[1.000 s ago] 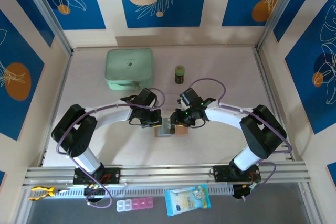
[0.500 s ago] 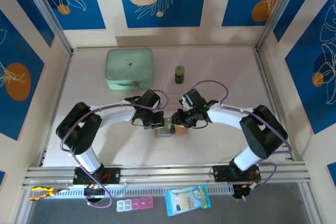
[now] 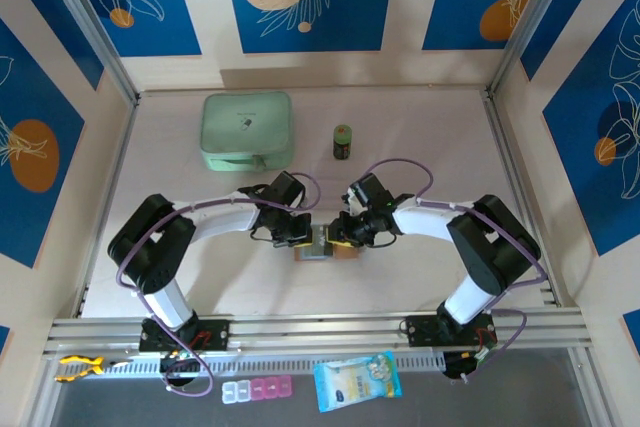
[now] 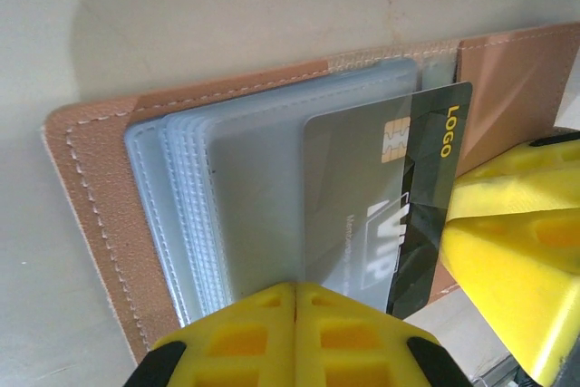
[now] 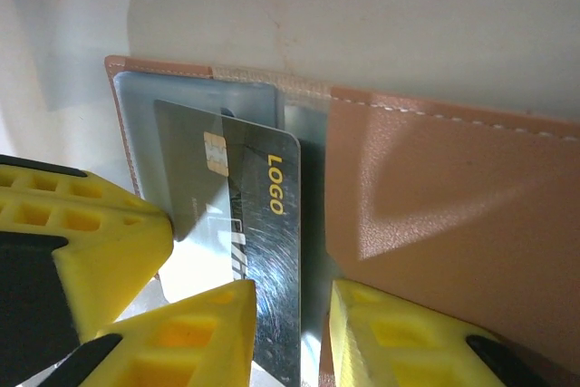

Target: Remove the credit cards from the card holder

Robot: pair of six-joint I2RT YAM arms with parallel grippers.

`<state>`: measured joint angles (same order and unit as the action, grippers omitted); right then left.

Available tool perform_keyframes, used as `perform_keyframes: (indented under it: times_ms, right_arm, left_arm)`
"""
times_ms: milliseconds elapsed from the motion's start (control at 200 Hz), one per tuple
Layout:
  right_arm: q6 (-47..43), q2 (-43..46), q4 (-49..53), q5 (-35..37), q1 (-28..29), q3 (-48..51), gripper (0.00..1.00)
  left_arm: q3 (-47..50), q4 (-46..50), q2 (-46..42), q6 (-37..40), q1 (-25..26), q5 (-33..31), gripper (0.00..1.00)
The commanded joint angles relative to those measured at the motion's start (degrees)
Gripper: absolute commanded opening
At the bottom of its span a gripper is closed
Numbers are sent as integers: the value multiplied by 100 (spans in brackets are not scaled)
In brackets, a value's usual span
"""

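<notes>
Right pincer (image 5: pixel 292 301) nearer than before, credit card (image 5: pixel 261 192) between its fingers.

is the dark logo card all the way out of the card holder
No, the dark card is only partly out: its left part lies under a clear sleeve of the card holder.

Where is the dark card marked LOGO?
In the left wrist view, the dark LOGO card juts rightward, half out of the salmon-pink leather wallet's clear sleeves, beside the right gripper's yellow fingers.
</notes>
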<state>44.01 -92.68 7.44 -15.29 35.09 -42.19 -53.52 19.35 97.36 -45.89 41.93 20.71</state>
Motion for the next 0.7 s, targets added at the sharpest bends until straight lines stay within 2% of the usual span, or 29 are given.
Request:
perform_keyframes:
  times_ms: [0, 695]
  right_arm:
    - [70, -113, -209, -318, -46, 131, 27]
    - [310, -223, -1033, -969, -215, 375, 19]
  left_arm:
    - [72, 226, 109, 142, 52, -130, 0]
    - [88, 258, 123, 133, 50, -162, 0]
